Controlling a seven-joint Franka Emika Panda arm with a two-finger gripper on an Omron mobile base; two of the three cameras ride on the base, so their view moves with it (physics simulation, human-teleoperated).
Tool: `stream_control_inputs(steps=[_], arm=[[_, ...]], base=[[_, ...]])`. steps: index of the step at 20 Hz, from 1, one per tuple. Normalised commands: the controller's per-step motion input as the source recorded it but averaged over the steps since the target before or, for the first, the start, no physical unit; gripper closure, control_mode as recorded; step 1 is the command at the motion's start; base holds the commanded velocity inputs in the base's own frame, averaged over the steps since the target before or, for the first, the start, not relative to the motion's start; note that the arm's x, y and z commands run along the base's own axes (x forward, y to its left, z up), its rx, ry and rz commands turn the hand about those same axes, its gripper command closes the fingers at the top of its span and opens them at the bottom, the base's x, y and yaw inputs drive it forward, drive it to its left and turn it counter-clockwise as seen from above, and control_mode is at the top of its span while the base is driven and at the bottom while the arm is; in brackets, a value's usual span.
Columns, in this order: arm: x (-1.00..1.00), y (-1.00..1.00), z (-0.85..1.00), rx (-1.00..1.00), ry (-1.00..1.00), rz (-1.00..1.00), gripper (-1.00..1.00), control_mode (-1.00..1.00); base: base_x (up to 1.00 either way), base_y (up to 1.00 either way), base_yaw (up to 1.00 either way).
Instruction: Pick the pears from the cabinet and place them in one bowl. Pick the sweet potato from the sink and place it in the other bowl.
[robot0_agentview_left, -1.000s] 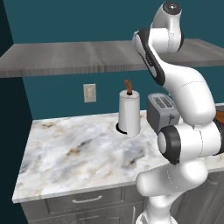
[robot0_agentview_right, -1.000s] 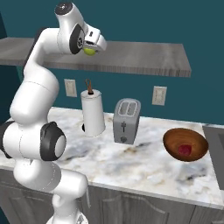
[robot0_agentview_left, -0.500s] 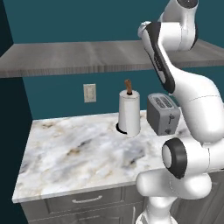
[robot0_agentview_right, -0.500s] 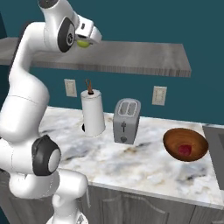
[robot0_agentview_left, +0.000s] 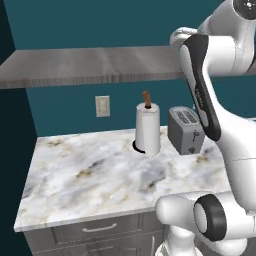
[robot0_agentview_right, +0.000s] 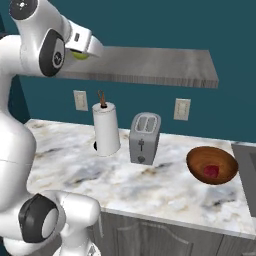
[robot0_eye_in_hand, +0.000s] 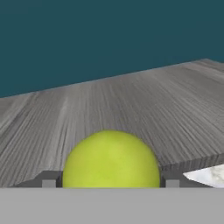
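The yellow-green pear (robot0_eye_in_hand: 111, 159) looks basically round from the hand view, so I honestly can't tell which way its long axis points. It sits between the gripper (robot0_eye_in_hand: 110, 183) fingers, which look closed on it, just above the grey cabinet (robot0_agentview_right: 150, 67) slab. The dark red pear (robot0_agentview_right: 211, 171) lies in the dark wooden bowl (robot0_agentview_right: 197, 159) on the marble counter (robot0_agentview_right: 150, 185), right of the toaster (robot0_agentview_right: 144, 137).

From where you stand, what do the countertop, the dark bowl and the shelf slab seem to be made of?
The countertop looks like polished marble: white with grey and tan veins. The dark bowl seems to be wood with a smooth reddish-brown finish. The shelf slab looks like matte grey wood, with fine parallel grain lines, though it may be laminate.
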Motion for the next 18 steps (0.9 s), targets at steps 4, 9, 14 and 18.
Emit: stream_control_inputs(steps=[4,9,14,18], arm=[[-1.0,0.1,0.02,0.03,0.0,0.01,1.0,-1.0],[-0.95,0.0,0.07,0.02,0.03,0.01,1.0,-1.0],[-0.81,0.0,-0.02,0.0,0.11,0.0,1.0,-1.0],[-0.63,0.0,-0.02,0.0,0.17,0.0,1.0,-1.0]], base=[[0.0,0.0,0.0],[0.0,0.0,0.0],[0.0,0.0,0.0],[0.0,0.0,0.0]])
